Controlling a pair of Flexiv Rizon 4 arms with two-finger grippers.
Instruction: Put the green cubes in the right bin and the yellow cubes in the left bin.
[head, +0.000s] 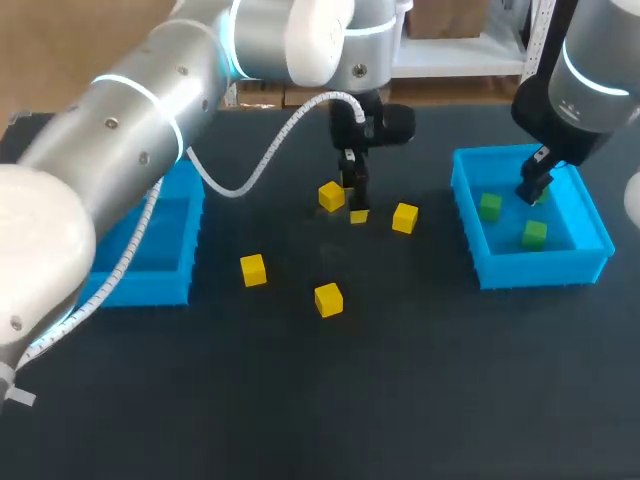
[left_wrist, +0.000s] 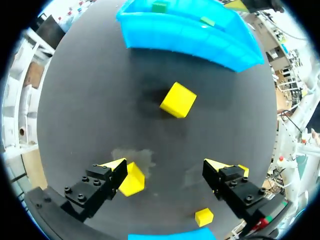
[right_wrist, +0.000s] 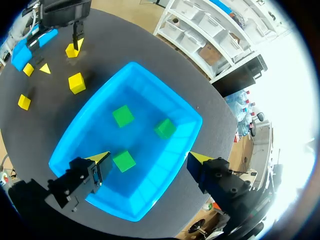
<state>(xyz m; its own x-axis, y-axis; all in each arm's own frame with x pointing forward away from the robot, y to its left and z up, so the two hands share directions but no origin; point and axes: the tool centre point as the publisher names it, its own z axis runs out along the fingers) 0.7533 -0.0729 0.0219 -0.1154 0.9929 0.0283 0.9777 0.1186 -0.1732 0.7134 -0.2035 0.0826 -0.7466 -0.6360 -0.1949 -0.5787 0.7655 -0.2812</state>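
Left gripper (left_wrist: 165, 164) open, low over mid-table (head: 300, 400). One yellow cube (left_wrist: 131, 179) sits just inside one finger, seemingly touching it; the other finger is clear. Second yellow cube (left_wrist: 178, 99) ahead, toward right bin (left_wrist: 190, 42). Two further yellow cubes (head: 253, 270) lie between gripper and left bin (head: 150, 285). Right gripper (right_wrist: 149, 157) open above right bin; three green cubes (right_wrist: 123, 116) inside.
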